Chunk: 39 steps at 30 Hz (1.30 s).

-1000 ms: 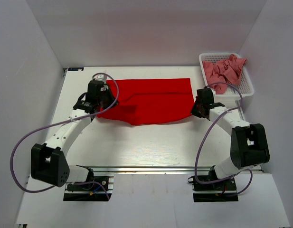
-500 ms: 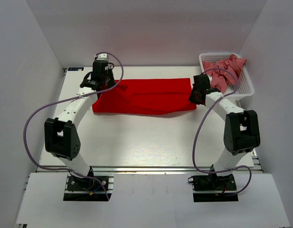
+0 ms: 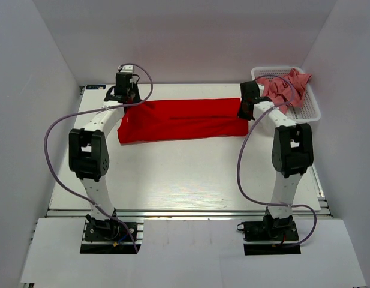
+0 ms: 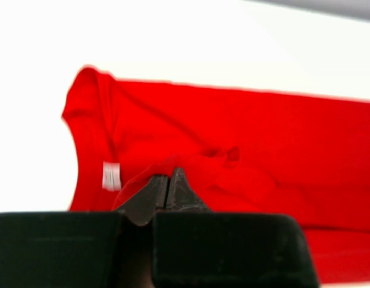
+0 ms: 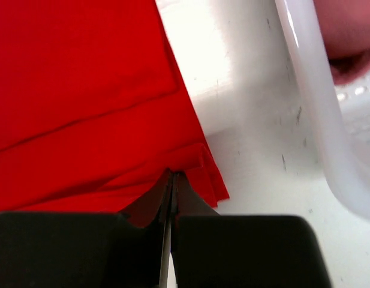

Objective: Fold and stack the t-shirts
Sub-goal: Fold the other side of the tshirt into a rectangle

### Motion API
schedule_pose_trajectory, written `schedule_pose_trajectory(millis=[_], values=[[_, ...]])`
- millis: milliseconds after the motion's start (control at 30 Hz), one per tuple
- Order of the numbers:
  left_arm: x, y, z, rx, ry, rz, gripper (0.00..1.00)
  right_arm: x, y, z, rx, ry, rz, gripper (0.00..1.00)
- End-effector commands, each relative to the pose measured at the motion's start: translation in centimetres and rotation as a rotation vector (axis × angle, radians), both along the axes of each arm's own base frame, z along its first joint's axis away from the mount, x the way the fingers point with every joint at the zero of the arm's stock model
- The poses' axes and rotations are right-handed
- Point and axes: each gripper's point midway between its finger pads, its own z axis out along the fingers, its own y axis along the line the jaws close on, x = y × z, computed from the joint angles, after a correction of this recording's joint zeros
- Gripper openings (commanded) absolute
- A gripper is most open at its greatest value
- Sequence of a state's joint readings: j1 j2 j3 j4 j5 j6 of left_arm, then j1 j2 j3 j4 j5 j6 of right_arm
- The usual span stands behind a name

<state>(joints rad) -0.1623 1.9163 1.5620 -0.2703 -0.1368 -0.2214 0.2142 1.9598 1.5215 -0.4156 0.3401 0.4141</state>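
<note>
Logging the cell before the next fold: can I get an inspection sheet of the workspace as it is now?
Surface: white table, bare in front of the cloth.
Job's things: red shirt lies as a long band across the far part of the table; pink shirts are bunched in the basket.
Clutter: white basket at the far right corner.
Grippers: left gripper is shut on the red shirt near its collar end; right gripper is shut on its other end, beside the basket.
Cables: purple cables hang in loops from both arms; the right one arcs over the basket.
Surroundings: plain white walls on three sides.
</note>
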Motion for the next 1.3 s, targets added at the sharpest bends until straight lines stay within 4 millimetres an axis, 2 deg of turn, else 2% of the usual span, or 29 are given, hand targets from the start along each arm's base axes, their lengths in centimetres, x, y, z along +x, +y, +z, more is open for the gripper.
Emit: schedule_pose_trajectory(millis=[0, 33, 67, 133, 167, 233, 267, 300, 333, 367, 400, 433, 500, 533, 633, 667, 700, 733, 767, 800, 833, 867, 933, 967, 1000, 1033, 1133, 1167, 1267], values=[[3.2, 0.4, 2.6, -0.015, -0.107, -0.023, 0.0, 1.6, -1.0, 0.2, -0.025, 0.003, -0.023, 0.0], [3.9, 0.1, 3.0, -0.022, -0.12, -0.034, 0.0, 1.8, -0.7, 0.2, -0.013, 0.001, -0.013, 0.0], [4.6, 0.4, 1.5, -0.024, -0.097, -0.033, 0.0, 2.6, -0.7, -0.1, -0.009, 0.002, -0.014, 0.0], [5.8, 0.6, 1.3, -0.031, -0.099, -0.035, 0.0, 3.1, -0.6, -0.4, -0.003, 0.004, -0.003, 0.0], [6.1, 0.5, 0.6, -0.029, -0.084, -0.035, 0.02, 3.5, -0.6, -1.0, 0.001, 0.013, 0.001, 0.0], [7.3, 0.8, -1.3, -0.033, -0.063, -0.035, 0.24, 4.5, -0.4, -1.0, -0.005, 0.008, 0.042, 0.0], [7.7, 1.5, -1.9, -0.032, -0.057, -0.024, 0.32, 4.8, -0.2, -1.0, -0.01, 0.005, 0.051, 0.0], [8.3, 1.6, -1.5, -0.027, -0.056, -0.015, 0.58, 5.2, -0.1, -1.0, -0.018, 0.007, 0.057, 0.0], [8.7, 2.4, -3.2, -0.023, -0.022, 0.012, 0.74, 5.7, 0.0, -0.9, -0.023, 0.006, 0.087, 0.12], [9.0, 3.0, -3.5, -0.012, -0.014, 0.051, 0.99, 5.9, 0.5, -0.8, -0.016, 0.004, 0.112, 0.25], [9.4, 2.9, -2.8, -0.012, -0.014, 0.052, 1.0, 6.5, 0.6, 0.3, -0.019, -0.022, 0.116, 0.34], [9.6, 3.6, -3.0, -0.02, -0.009, 0.068, 1.0, 6.6, 0.8, 0.5, -0.033, -0.026, 0.145, 0.47], [9.6, 3.2, -2.6, -0.043, -0.01, 0.059, 1.0, 7.0, 1.5, 2.2, -0.025, -0.068, 0.182, 0.56], [9.8, 2.9, -1.8, -0.053, -0.03, 0.045, 1.0, 7.0, 1.9, 2.4, -0.028, -0.075, 0.205, 0.62], [9.0, 2.2, 0.1, -0.078, -0.059, 0.009, 1.0, 6.8, 3.8, 3.7, 0.017, -0.103, 0.302, 0.72], [8.1, 1.9, -0.7, -0.094, -0.033, 0.0, 1.0, 6.5, 4.8, 4.0, 0.03, -0.106, 0.337, 0.75], [7.7, 1.8, -0.6, -0.099, -0.028, -0.007, 1.0, 6.5, 5.2, 4.0, 0.032, -0.112, 0.366, 0.78], [7.0, 1.6, 0.4, -0.106, -0.037, -0.018, 1.0, 6.7, 5.9, 4.4, 0.024, -0.134, 0.399, 0.8], [5.9, 0.8, -0.8, -0.118, 0.004, -0.03, 1.0, 6.8, 6.4, 4.2, 0.021, -0.136, 0.421, 0.85], [5.2, 0.1, -1.1, -0.126, 0.017, -0.051, 1.0, 6.9, 7.1, 4.3, 0.023, -0.145, 0.43, 0.86], [4.5, -0.1, -1.6, -0.13, 0.041, -0.059, 1.0, 7.6, 7.1, 4.2, 0.02, -0.142, 0.428, 0.86], [3.0, -1.3, -2.5, -0.166, 0.077, -0.095, 1.0, 7.4, 7.6, 3.9, 0.025, -0.126, 0.435, 0.88], [1.7, -2.5, -3.5, -0.229, 0.108, -0.132, 1.0, 7.9, 8.1, 3.2, 0.035, -0.123, 0.45, 0.9], [0.6, -3.2, -5.4, -0.255, 0.144, -0.165, 1.0, 8.4, 8.7, 3.0, 0.056, -0.142, 0.465, 0.9], [0.1, -3.3, -5.7, -0.28, 0.16, -0.145, 1.0, 8.7, 9.1, 3.2, 0.077, -0.152, 0.471, 0.9], [-0.7, -4.1, -6.4, -0.301, 0.186, -0.162, 1.0, 9.0, 9.2, 2.2, 0.086, -0.137, 0.465, 0.9], [-1.5, -4.3, -9.4, -0.317, 0.254, -0.151, 1.0, 9.6, 10.2, 0.3, 0.132, -0.098, 0.465, 0.9], [-2.0, -4.2, -10.2, -0.324, 0.293, -0.137, 1.0, 9.8, 10.2, -1.3, 0.145, -0.069, 0.452, 0.9], [-2.2, -3.3, -12.3, -0.292, 0.358, -0.077, 1.0, 9.0, 10.1, -3.4, 0.17, -0.018, 0.442, 0.9]])
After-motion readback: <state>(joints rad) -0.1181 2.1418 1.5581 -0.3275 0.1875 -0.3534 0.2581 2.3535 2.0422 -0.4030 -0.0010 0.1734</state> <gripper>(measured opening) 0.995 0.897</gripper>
